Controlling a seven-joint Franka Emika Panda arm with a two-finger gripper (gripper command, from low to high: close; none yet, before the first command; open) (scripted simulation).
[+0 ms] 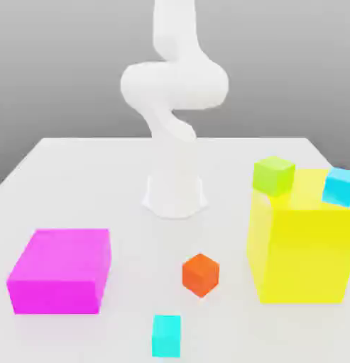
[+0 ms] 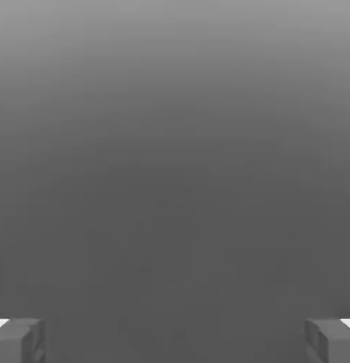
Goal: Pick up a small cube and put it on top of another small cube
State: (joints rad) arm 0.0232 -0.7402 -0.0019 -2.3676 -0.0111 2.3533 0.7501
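Matte orange-red cube sits on the white bench, outside the spread, empty gripper.

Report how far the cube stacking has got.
Nothing looks stacked: the orange-red cube and turquoise cube sit apart on the table. Nothing is in hand; the end effector is open and empty. Left: grasp the orange-red cube, lift it, set it on the turquoise one.
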